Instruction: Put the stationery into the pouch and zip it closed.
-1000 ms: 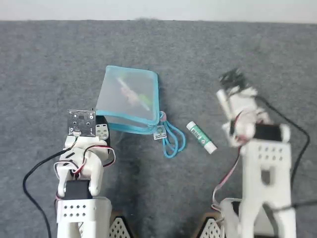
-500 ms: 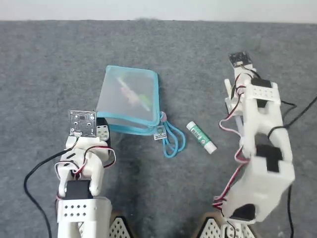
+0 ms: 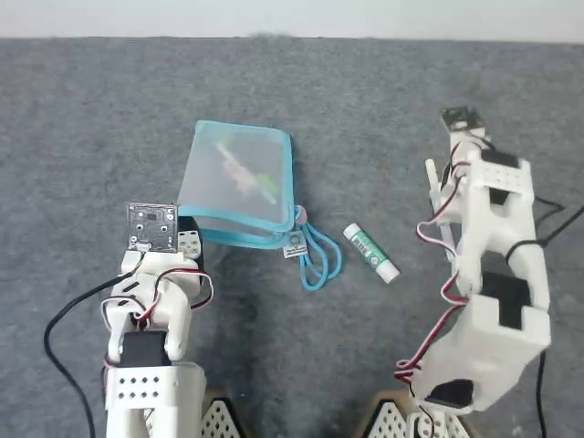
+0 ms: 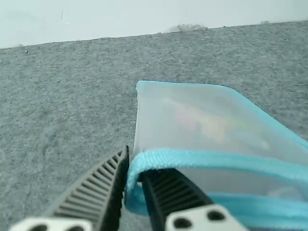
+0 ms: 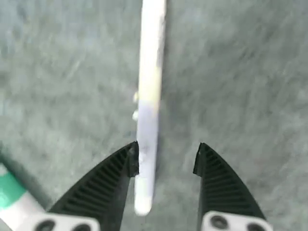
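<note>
Grey mat (image 3: 91, 109) | we are watching the right arm (image 3: 493, 237) swinging rightward, right gripper (image 5: 166, 159) gaping around the pen (image 5: 150, 72) near the right edge | left gripper (image 4: 132, 192) pinching the pouch (image 3: 239, 182) rim mid-mat | pen pickup looking next

Small robotics lab or test bench, grey carpet-like worktop (image 3: 91, 109) against a plain white wall (image 3: 292, 18), white plastic left arm (image 3: 151, 310) and right arm (image 3: 493, 274) mounted side by side, loose exposed wires (image 3: 64, 328), bare camera board (image 3: 151, 226)
</note>
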{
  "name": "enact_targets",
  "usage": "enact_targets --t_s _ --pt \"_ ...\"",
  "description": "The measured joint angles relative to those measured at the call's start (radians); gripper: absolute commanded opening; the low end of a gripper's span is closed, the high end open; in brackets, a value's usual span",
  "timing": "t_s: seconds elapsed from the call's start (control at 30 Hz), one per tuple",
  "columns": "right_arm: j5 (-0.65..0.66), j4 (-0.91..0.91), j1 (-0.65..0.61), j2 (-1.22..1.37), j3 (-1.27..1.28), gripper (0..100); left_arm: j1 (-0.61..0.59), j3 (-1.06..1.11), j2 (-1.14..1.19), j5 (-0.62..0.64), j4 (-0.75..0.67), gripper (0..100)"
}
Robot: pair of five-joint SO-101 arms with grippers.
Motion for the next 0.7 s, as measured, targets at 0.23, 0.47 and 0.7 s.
enact_targets --t_s 0.23,0.47,0.7 --pt "0.012 -0.216 0.002 -0.077 0.267 18.0 0.044 0.000 0.000 0.000 0.000 1" --pt "0.012 -0.233 0.040 -0.081 0.269 0.7 0.057 0.000 0.000 0.000 0.000 1" --pt "0.012 -0.216 0.052 -0.091 0.264 0.7 0.057 0.000 0.000 0.000 0.000 1"
